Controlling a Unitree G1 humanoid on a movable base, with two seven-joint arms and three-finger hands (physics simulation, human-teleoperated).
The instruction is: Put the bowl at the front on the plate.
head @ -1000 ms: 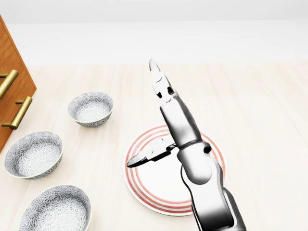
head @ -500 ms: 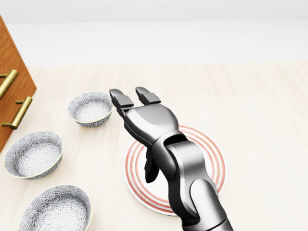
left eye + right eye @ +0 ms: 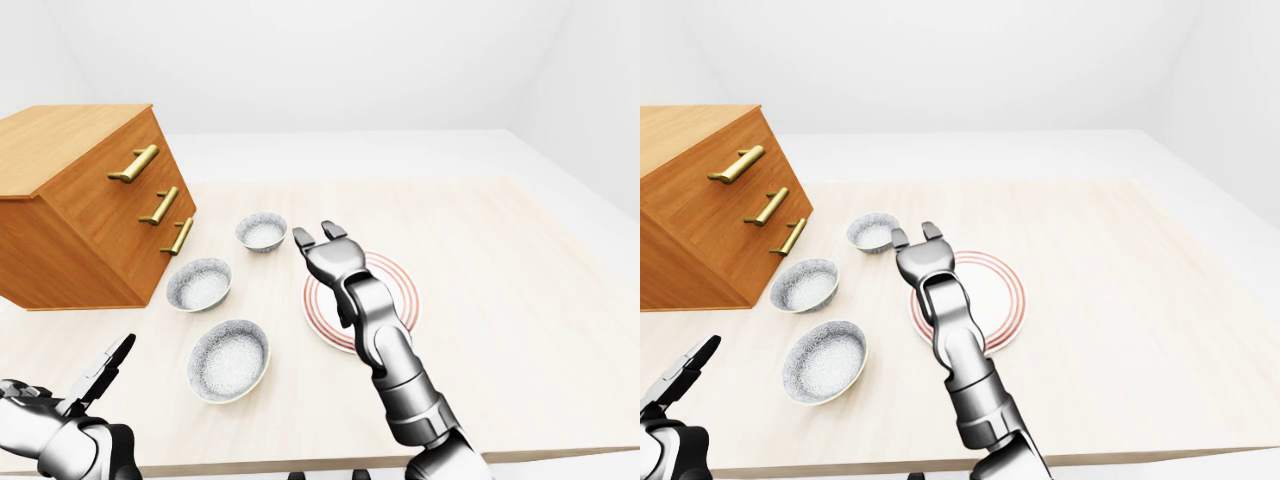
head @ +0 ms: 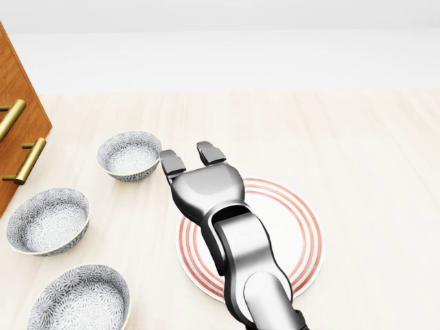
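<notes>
Three grey patterned bowls lie in a slanted row at the left of the head view: one at the top (image 4: 129,155), one in the middle (image 4: 48,220), one at the bottom edge (image 4: 80,299). The white plate (image 4: 292,213) with red rings sits right of them. My right hand (image 4: 191,159) hovers over the plate's left part, back of the hand up. It is open and empty, and two fingertips (image 4: 172,163) point toward the top bowl. My left hand (image 3: 100,372) is low at the bottom left of the left-eye view, fingers stretched out, holding nothing.
A wooden dresser (image 3: 80,200) with brass handles stands at the left, close to the middle bowl. The pale wooden table (image 3: 500,260) stretches to the right of the plate. Its near edge (image 3: 300,462) runs along the bottom of the eye views.
My right hand has turned from edge-on with spread fingers to back-up. It then slid slightly down the head view, and its fingertips now end just right of the top bowl.
</notes>
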